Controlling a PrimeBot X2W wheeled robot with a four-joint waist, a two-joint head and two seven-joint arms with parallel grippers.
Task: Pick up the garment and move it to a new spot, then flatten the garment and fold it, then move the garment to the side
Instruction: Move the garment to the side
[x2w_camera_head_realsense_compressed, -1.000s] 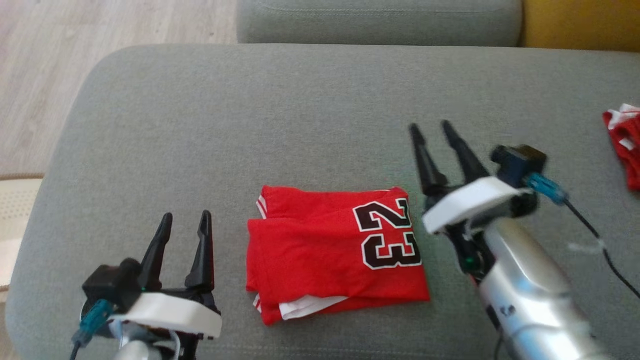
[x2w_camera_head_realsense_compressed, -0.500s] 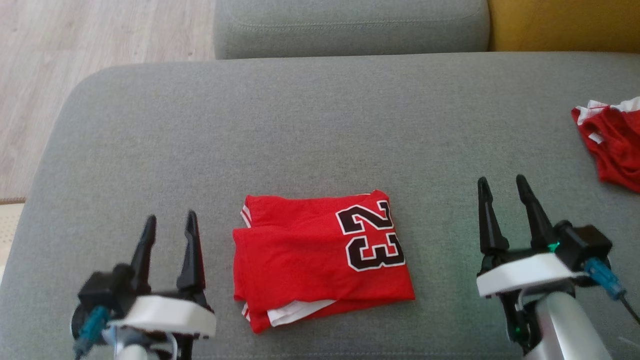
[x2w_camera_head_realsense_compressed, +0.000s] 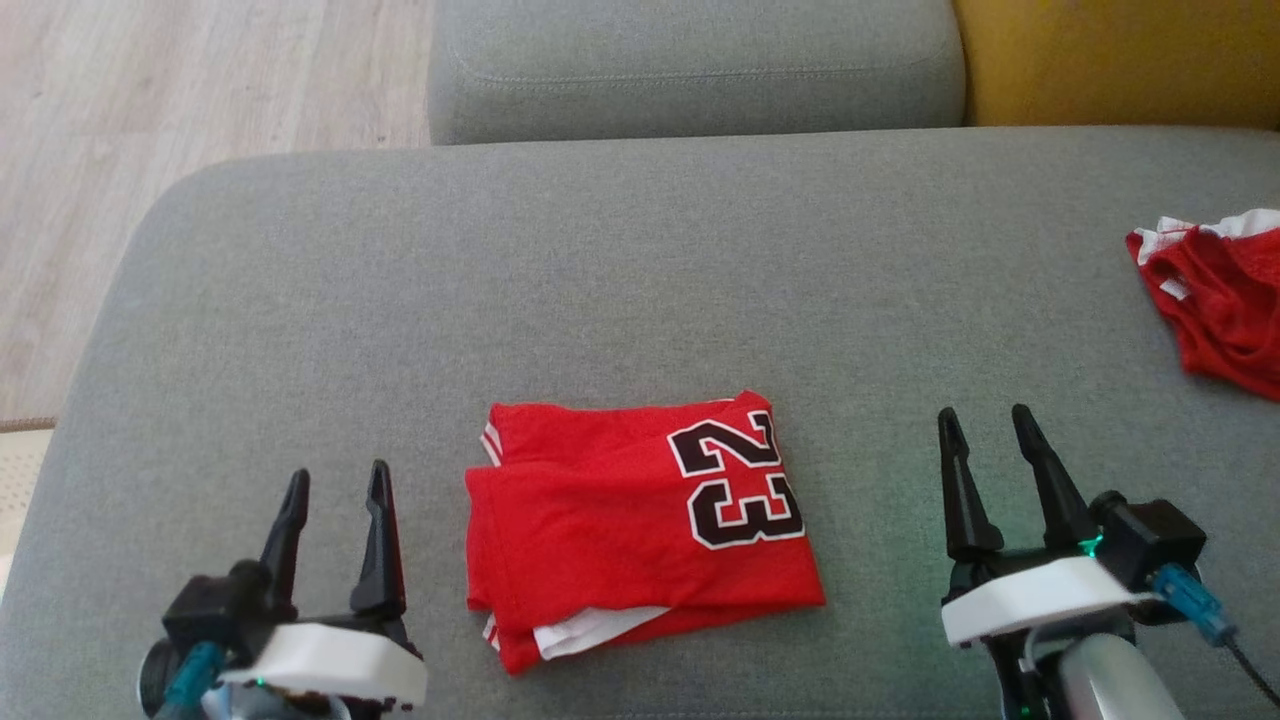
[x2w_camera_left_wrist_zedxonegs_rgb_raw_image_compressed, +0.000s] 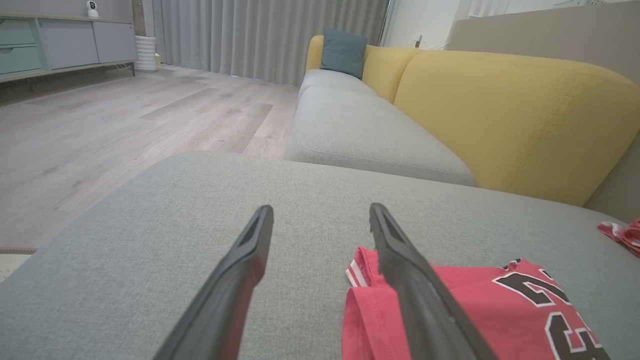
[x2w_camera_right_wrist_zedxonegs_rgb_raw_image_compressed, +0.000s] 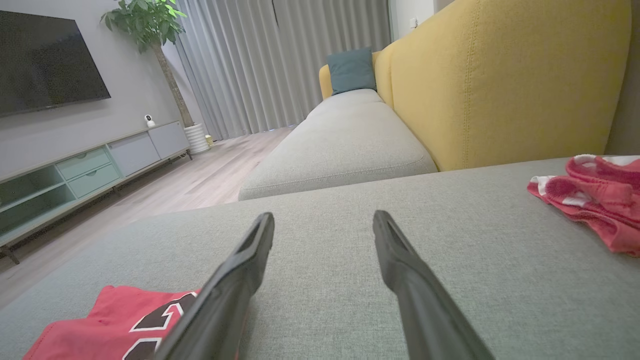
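A red garment with a black "23" lies folded into a rectangle on the grey cushion, white trim showing at its near edge. My left gripper stands open to its left, apart from the cloth. My right gripper is open to its right, also clear of it. In the left wrist view the folded garment lies just right of my open left gripper. In the right wrist view the garment sits at the lower left, beside my open right gripper.
A second red and white garment lies crumpled at the cushion's right edge, also seen as the crumpled garment. A second grey seat cushion and a yellow backrest lie beyond. Wooden floor lies left of the cushion.
My right arm has drawn back from beside the garment's far right corner to the lower right. The head camera has shifted, so the whole scene sits a little differently. The garment has stayed put.
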